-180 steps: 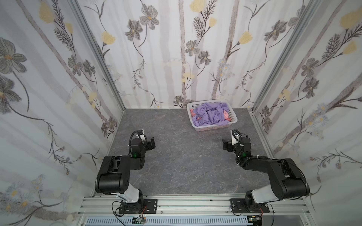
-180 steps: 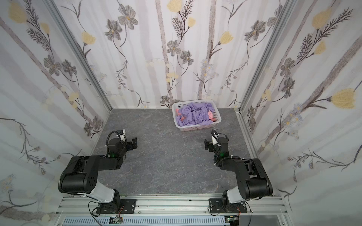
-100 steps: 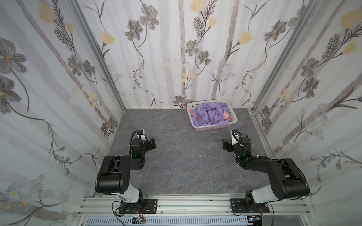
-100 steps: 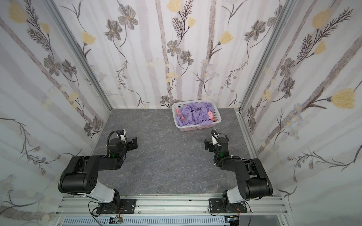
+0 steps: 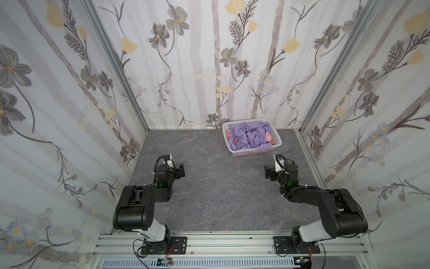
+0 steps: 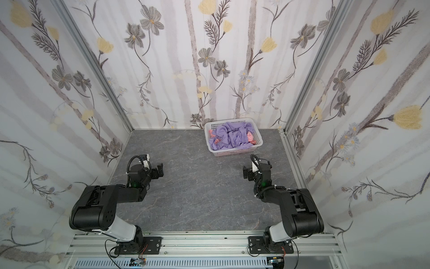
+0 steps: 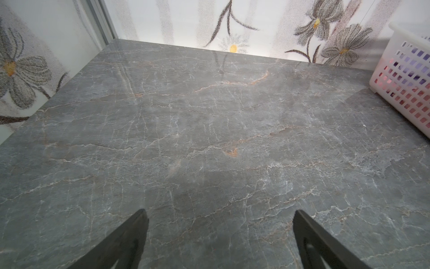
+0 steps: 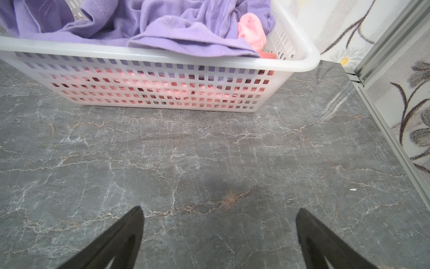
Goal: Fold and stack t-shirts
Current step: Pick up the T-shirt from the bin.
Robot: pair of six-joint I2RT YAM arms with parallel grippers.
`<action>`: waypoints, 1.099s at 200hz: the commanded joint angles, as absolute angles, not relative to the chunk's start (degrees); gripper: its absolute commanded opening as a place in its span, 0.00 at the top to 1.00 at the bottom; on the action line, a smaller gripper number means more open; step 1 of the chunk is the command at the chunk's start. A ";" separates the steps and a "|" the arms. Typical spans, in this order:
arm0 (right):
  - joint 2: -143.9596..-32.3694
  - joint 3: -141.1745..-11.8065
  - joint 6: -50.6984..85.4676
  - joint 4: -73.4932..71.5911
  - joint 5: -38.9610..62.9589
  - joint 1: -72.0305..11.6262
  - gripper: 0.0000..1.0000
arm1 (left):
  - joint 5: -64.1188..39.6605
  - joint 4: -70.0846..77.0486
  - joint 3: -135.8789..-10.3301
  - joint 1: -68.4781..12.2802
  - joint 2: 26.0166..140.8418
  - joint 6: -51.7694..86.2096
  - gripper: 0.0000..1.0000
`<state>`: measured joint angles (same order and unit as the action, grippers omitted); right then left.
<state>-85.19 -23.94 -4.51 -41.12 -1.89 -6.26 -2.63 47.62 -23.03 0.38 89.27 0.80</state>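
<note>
Left tool [image 7: 218,212], right tool [image 8: 218,208]: jaws apart, empty, over bare surface [image 5: 221,191]. Basket [image 5: 253,153] near right tool, at its 11 o'clock in a top view. Lavender t-shirt [image 8: 186,35] crumpled on top inside it, pink garment [image 8: 252,32] mostly buried beneath. Likely light, limp, not slippery; pinch raised fold near rim. Lettering, collar and sleeves can't be made out.

Crumpled lavender t-shirt [image 5: 249,137] heaped over pink garment [image 5: 269,136] in white basket [image 5: 254,152]

Your tabletop [image 5: 221,191] is grey, stone-patterned, with pale veins. A white lattice basket [image 5: 253,152] stands directly on it, near and straight ahead of your right gripper [image 8: 220,210], and well apart from your left gripper [image 7: 220,212].
</note>
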 commanded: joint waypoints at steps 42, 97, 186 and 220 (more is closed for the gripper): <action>-78.54 -35.47 -4.78 -19.47 -1.05 -6.39 0.00 | -0.08 22.65 -35.39 -0.75 82.72 -1.01 0.00; -70.50 -52.22 -3.55 0.25 -1.24 -6.14 0.00 | -7.07 4.31 -46.40 -1.93 68.07 0.40 0.00; -93.47 -82.62 -1.22 22.83 15.98 -4.04 0.04 | -15.97 -10.57 -60.48 -2.10 69.49 14.08 0.00; -103.11 -90.69 -2.65 27.55 14.82 -5.09 0.04 | -15.47 -12.36 -61.35 -2.50 71.85 11.89 0.00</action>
